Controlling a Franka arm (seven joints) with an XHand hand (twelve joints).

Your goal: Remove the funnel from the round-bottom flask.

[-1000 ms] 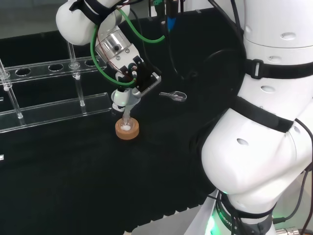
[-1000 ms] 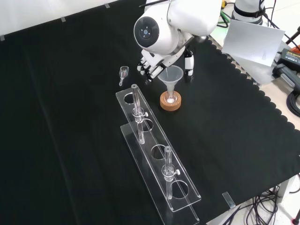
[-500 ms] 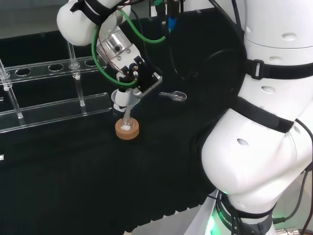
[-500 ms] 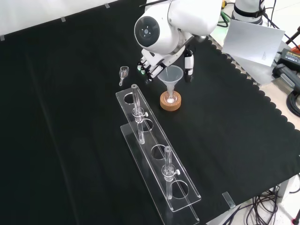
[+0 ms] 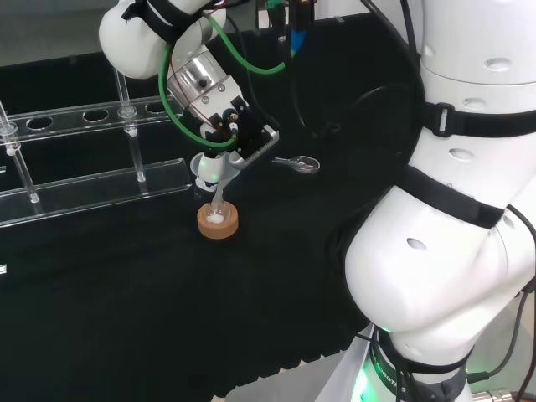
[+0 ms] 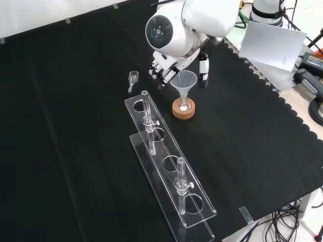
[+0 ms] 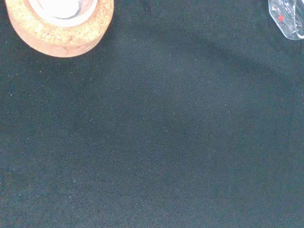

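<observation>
A clear funnel (image 6: 185,80) stands with its stem down in a small round-bottom flask (image 6: 183,105), which sits on a cork ring (image 6: 183,111). In the head view the funnel (image 5: 210,167) is just under the hand (image 5: 237,138), above the cork ring (image 5: 218,221). From the front, the hand (image 6: 163,71) has its fingers (image 6: 160,74) at one side of the funnel's rim and its thumb (image 6: 203,67) at the other, open around it. The wrist view catches the cork ring (image 7: 61,35) with the flask's glass (image 7: 59,7) inside it.
A clear tube rack (image 6: 171,174) with two clear posts lies in front of the flask; in the head view the rack (image 5: 84,180) is to the left. A small glass piece (image 6: 132,78) lies beside the hand, also (image 5: 298,163). The cloth's scalloped edge (image 6: 282,101) runs along the right.
The hand and wrist have hardly moved, and the funnel's top is where it was. The stem is still in the flask; ring and flask have not moved.
</observation>
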